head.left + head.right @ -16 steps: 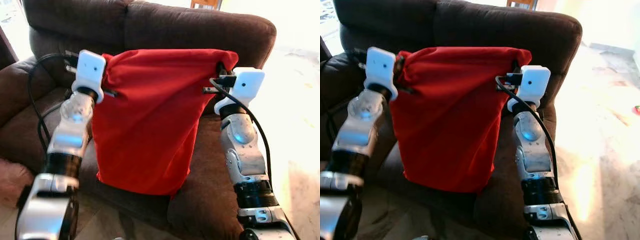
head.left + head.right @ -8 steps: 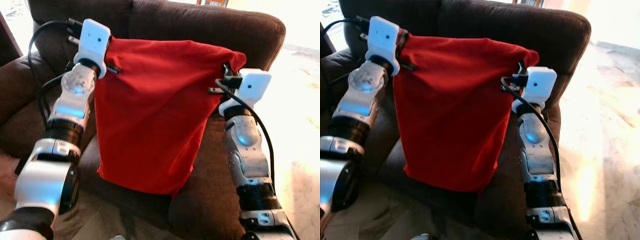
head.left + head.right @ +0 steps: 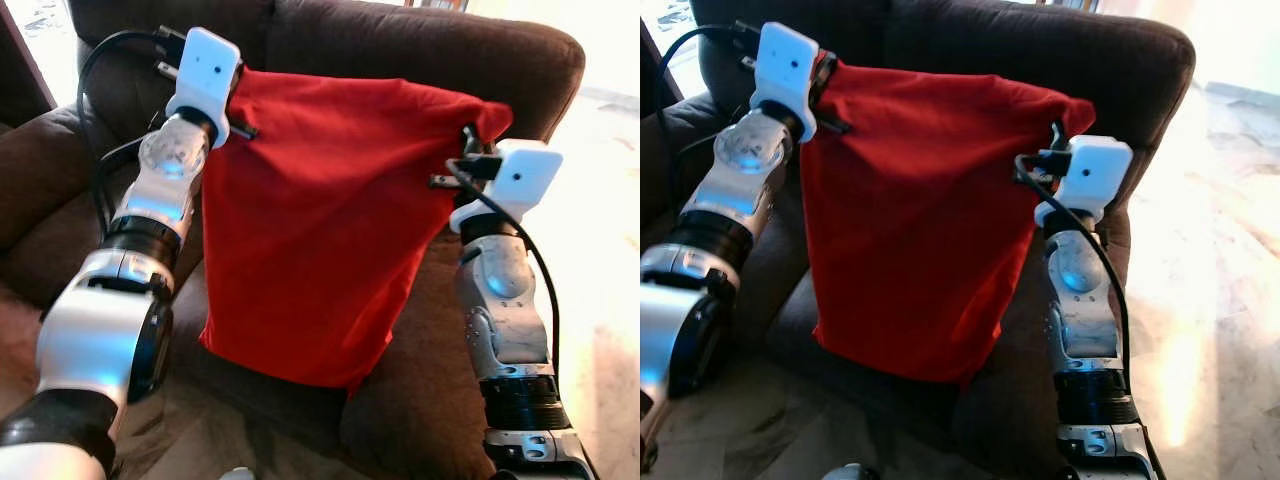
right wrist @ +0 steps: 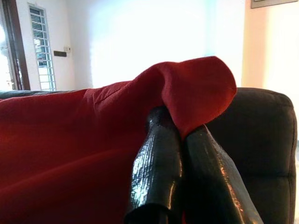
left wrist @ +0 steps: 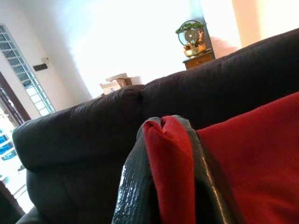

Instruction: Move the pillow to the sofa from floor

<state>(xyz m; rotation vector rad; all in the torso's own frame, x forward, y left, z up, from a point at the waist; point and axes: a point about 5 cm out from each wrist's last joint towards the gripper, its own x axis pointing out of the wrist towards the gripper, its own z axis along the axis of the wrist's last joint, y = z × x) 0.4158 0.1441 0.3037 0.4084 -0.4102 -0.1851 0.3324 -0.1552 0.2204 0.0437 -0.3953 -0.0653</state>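
A red pillow (image 3: 320,220) hangs in the air in front of the dark brown sofa (image 3: 420,50), its lower edge just above the seat cushion. My left gripper (image 5: 167,154) is shut on the pillow's top left corner, and the red cloth shows pinched between its black fingers (image 5: 135,186). My right gripper (image 4: 180,140) is shut on the top right corner, where the cloth folds over the fingers (image 4: 154,168). The left corner is held a little higher than the right, so the pillow's top edge slopes.
The sofa's backrest (image 3: 1040,50) rises behind the pillow, with an armrest (image 3: 40,170) at the left. Pale tiled floor (image 3: 1220,260) lies to the right. A wooden stand with an ornament (image 5: 192,39) shows behind the sofa.
My left gripper has lifted its corner of the pillow higher and toward the backrest. The right gripper has shifted slightly right and stayed shut. The view has also swung slightly left.
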